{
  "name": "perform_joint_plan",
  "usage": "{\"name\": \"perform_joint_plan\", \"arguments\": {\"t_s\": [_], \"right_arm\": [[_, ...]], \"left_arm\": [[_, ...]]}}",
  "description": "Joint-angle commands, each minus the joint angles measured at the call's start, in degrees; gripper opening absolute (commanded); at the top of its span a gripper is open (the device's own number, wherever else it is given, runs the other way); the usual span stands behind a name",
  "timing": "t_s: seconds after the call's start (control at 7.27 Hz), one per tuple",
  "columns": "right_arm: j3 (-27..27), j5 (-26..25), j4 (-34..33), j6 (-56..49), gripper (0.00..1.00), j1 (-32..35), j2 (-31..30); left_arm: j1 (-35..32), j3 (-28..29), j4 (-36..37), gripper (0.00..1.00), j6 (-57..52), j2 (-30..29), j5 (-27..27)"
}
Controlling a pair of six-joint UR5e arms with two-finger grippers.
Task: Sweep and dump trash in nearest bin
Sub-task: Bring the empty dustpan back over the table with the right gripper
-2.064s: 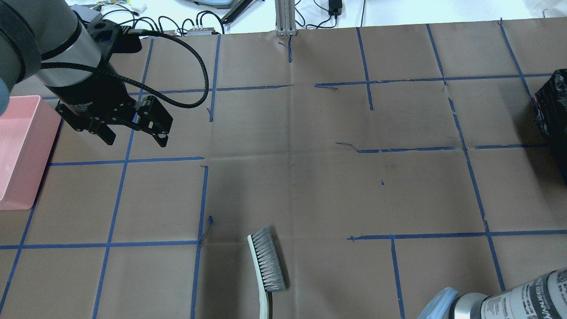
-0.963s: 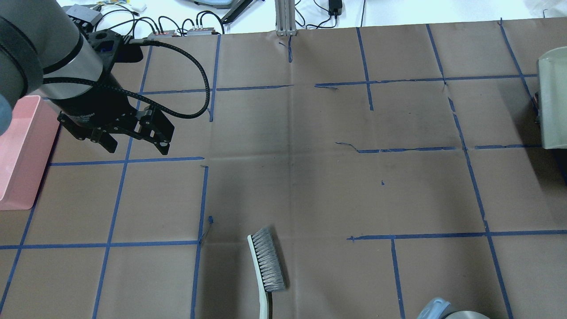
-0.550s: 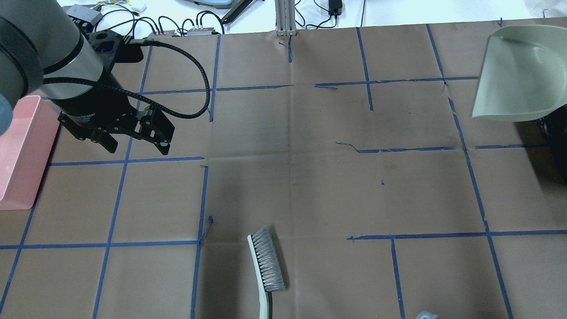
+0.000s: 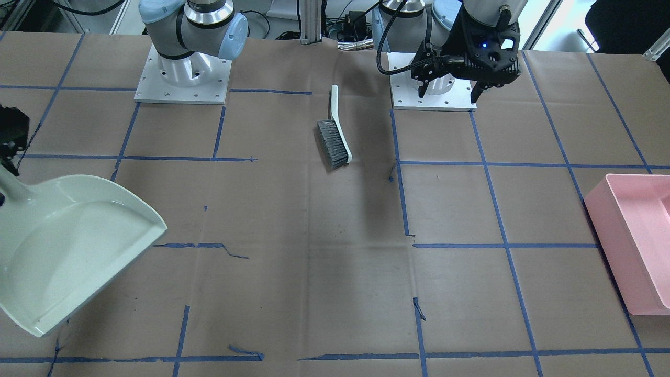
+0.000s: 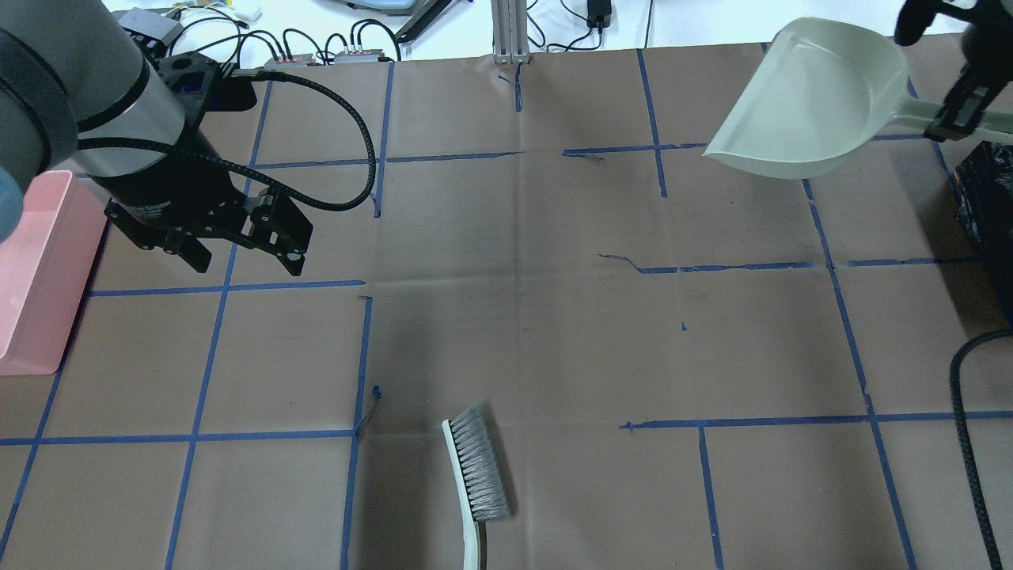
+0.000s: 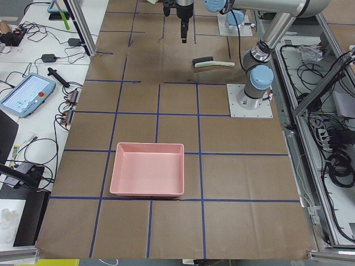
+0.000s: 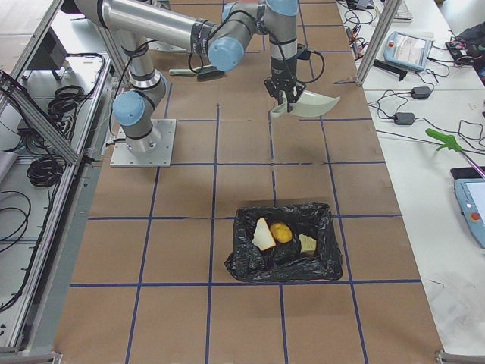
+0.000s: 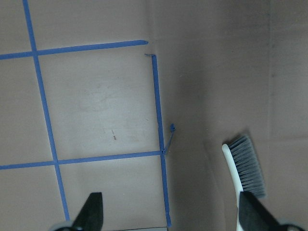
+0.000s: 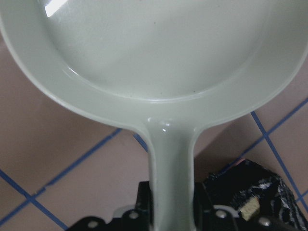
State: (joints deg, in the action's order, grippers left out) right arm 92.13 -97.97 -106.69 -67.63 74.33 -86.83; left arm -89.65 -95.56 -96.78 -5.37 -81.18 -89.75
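Note:
The trash, a yellow-brown lump [image 7: 281,233] and two white bread pieces [image 7: 263,235], lies inside the black-lined bin [image 7: 284,262], which also shows at the right edge of the overhead view [image 5: 985,198]. My right gripper [image 5: 961,103] is shut on the handle of an empty pale green dustpan [image 5: 815,103], held above the table beside that bin; the handle [image 9: 171,163] runs down into the jaws. My left gripper [image 5: 245,264] hangs open over the left side with nothing between its fingers. A grey-bristled brush [image 5: 475,475] lies loose on the table near the robot.
A pink bin [image 5: 32,269] stands at the table's left end, beside my left arm. The two arm bases [image 4: 183,73] are bolted at the near edge either side of the brush. Brown paper with blue tape lines covers the table.
The dustpan has swung in from the right edge and up toward the far side, away from the black bin, its mouth turning left. The left arm has barely moved.

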Motion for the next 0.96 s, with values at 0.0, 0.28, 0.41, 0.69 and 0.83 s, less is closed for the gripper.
{"name": "perform_joint_plan", "arguments": {"t_s": [0.0,0.28,0.41,0.69,0.83], "right_arm": [[0.1,4.6,2.5,17.4,0.00,6.2,0.3],[-0.1,5.5,2.4,30.3,0.00,12.2,2.1],[-0.3,5.4,1.8,36.6,0.00,15.5,3.7],[-1.1,5.2,0.7,48.8,0.00,22.4,7.3],[-2.1,5.3,0.4,53.5,0.00,25.0,8.9]], "left_arm": [[0.0,-0.1,0.0,1.00,0.0,-0.1,0.1],[0.0,-0.1,-0.1,1.00,0.0,-0.1,0.1],[0.0,-0.1,0.0,1.00,0.0,-0.1,0.1],[0.0,-0.2,0.0,1.00,0.0,-0.2,0.1],[0.0,-0.2,0.0,1.00,0.0,-0.2,0.1]]}}
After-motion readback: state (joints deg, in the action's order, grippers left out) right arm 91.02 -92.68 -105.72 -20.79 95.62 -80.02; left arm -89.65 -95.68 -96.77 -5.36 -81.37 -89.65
